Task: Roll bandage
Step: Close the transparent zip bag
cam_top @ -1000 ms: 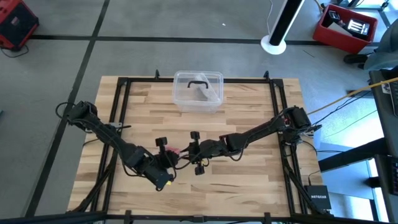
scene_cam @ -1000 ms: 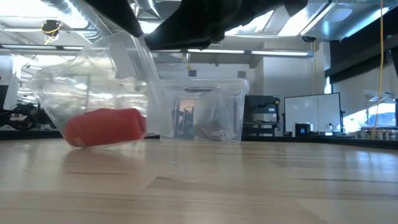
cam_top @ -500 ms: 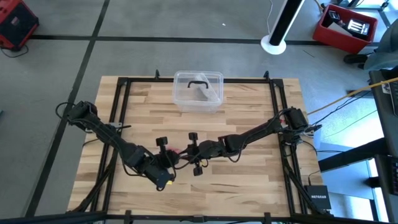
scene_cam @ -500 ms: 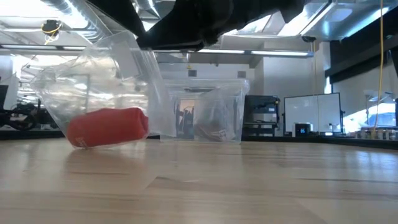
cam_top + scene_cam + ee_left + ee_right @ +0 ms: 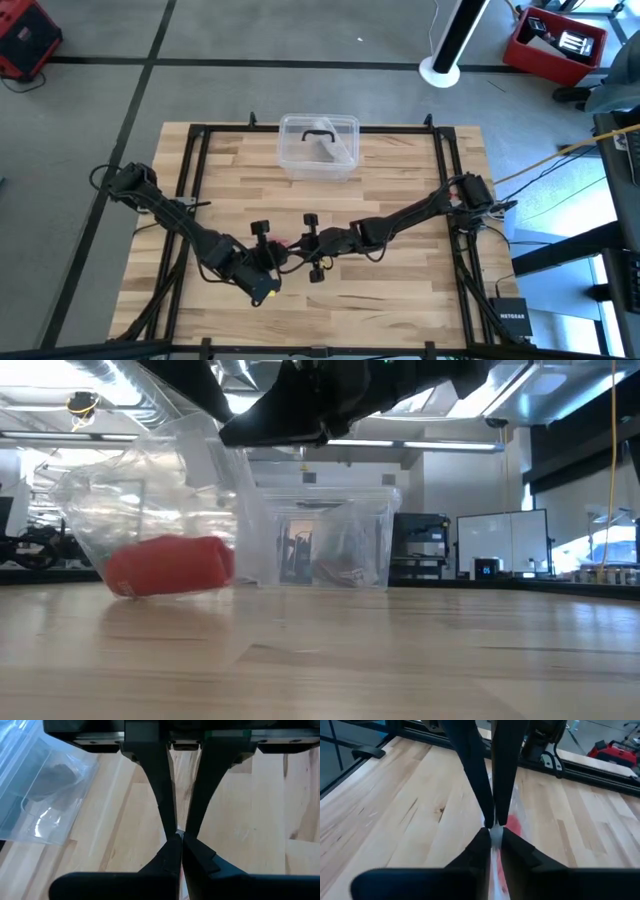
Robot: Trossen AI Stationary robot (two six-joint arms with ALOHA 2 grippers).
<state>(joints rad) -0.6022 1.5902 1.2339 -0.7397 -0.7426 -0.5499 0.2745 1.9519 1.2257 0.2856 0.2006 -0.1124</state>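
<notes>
Red shows through clear plastic near the middle of your desk (image 5: 400, 290): the bandage (image 5: 168, 566), a small roll, lies inside a transparent bag (image 5: 150, 510) that rests on the wood and is lifted at its top. Your left end effector (image 5: 176, 836) has its fingers pressed together on a thin edge of that plastic, and your right end effector (image 5: 492, 827) meets it from the other side, fingers nearly together on the same clear film, with red just behind them. Both arms converge there, so the space between them is tight. Toward the far edge a clear plastic box (image 5: 318, 148) with a black handle (image 5: 318, 131) stands well apart from the arms. Bare light wood planks lie open on the near side and to the right. Black frame rails (image 5: 190, 180) border the desk, grey floor surrounds it, and a red bin (image 5: 555, 40) sits off the far right corner.
</notes>
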